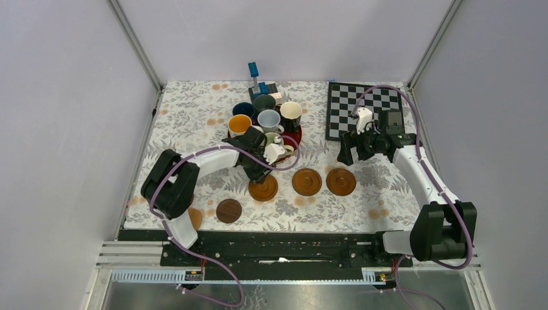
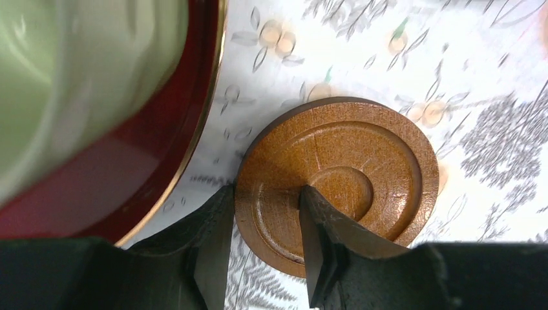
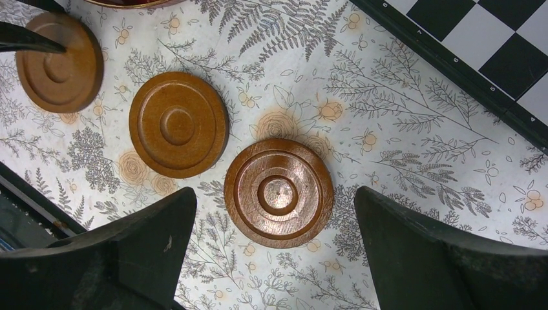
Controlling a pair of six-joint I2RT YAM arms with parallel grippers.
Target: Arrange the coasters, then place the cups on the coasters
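1. The table (image 1: 194, 116), covered by a leaf-patterned cloth, carries everything.
2. A chessboard (image 1: 365, 106) lies at the far right corner.
3. The red tray (image 1: 297, 137) sits at far centre, with the cups (image 1: 268, 119) bunched together there.
4. The right gripper (image 1: 349, 150) hangs above the right coaster (image 3: 278, 192), its jaws spread wide and holding nothing.
5. The left gripper (image 2: 266, 194) is low, just in front of the tray. Its jaws pinch the rim of the left coaster (image 2: 349, 161), one finger outside the edge and the other on the top face.
6. The middle coaster (image 1: 306, 181) lies between those two, forming a row.
7. A dark coaster (image 1: 228, 210) lies apart at near left, and a tan coaster (image 1: 194, 217) peeks from under the left arm.
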